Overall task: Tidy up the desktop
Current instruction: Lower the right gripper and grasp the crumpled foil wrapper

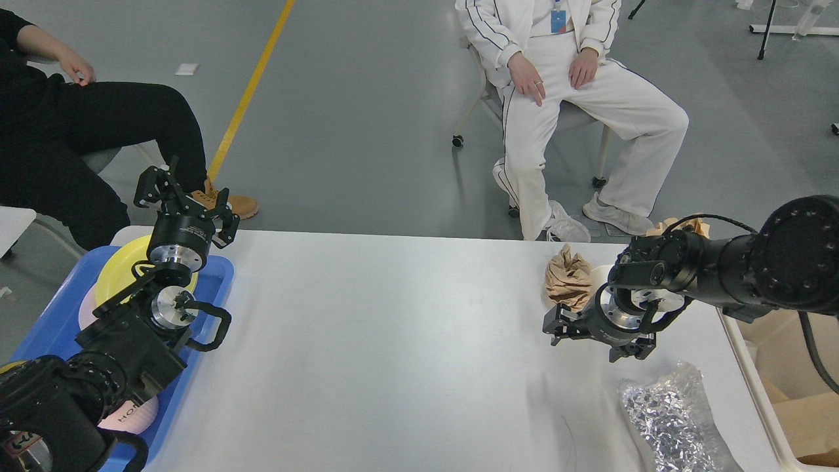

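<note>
Here the desktop (393,341) holds two crumpled brown paper balls (567,282), one white cup (600,275) and one foil bag (672,419). The left gripper (180,196) is spread open over the blue tray (52,328). The right gripper (557,324) is open.

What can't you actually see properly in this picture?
- White cup: mostly hidden behind the right arm, head view.
- Far crumpled paper: only its top shows above that arm.
- Cream bin: cut off by the right edge.
- Plates in the blue tray: covered by the left arm.

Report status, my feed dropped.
Left end effector open above blue tray. Right end effector low over desktop, open. Paper wads, cup, foil bag uncleared.
</note>
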